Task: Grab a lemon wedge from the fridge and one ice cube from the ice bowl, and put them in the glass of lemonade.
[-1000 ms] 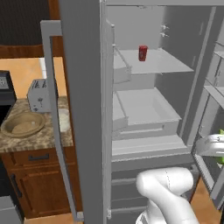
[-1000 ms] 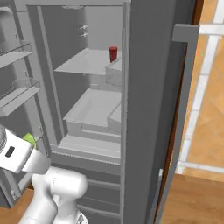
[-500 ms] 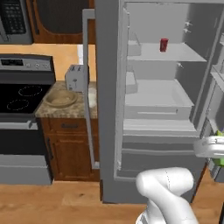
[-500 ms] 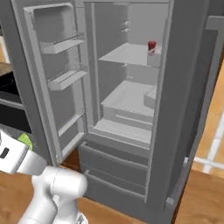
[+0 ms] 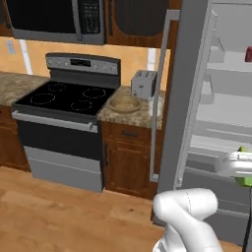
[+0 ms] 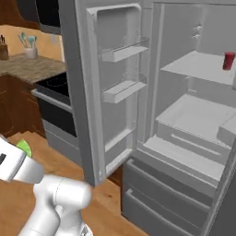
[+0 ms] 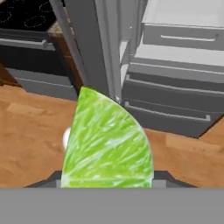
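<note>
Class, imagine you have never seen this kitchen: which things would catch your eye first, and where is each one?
The bright green lemon wedge fills the middle of the hand view, held in the tool above the wooden floor. Behind it stands the grey fridge, doors wide open, a small red can on its upper shelf. Left of the fridge sits a black stove.

One tall dark-grey French-door fridge stands with its doors open; two grey drawers sit below its compartment, and two white bins hang on the inside of its door. One small red can stands on a shelf. One yellow-green lemon wedge is counted. On the speckled stone worktop there is one silver toaster and one wide tan-brown bowl. One black stove carries four burners, and one black microwave hangs above it.
</note>
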Robot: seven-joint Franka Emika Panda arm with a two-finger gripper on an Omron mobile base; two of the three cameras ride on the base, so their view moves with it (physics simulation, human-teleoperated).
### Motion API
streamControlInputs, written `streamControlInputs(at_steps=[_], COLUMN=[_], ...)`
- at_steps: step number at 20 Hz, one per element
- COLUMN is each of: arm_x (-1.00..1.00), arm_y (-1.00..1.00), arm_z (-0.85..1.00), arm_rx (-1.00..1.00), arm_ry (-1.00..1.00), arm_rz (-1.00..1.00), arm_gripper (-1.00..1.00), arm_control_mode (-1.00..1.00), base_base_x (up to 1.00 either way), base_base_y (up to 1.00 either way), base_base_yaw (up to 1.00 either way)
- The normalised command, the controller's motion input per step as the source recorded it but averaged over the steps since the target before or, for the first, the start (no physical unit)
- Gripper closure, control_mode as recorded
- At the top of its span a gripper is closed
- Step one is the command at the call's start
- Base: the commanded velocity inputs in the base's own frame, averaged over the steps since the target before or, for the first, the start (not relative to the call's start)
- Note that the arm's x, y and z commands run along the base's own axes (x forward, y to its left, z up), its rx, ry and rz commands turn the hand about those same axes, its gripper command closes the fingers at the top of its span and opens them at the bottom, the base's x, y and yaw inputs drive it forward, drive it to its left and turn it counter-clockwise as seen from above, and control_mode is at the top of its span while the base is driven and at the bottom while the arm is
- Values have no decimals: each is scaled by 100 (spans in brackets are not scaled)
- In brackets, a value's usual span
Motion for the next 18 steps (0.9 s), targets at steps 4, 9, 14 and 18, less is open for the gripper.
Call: streamControlInputs(at_steps=[4, 9, 14, 18], arm_x=[0, 0, 0, 0], arm_y=[0, 0, 0, 0], arm_z=[0, 0, 0, 0], arm_rx=[0, 0, 0, 0], arm_ry=[0, 0, 0, 0], arm_rz=[0, 0, 0, 0], arm_gripper=[100, 100, 100, 100], arm_control_mode=[100, 100, 100, 100], base_base_x=[0, 56, 83, 60], base_base_y=[28, 18, 43, 16], base_base_yaw=[74, 50, 27, 35])
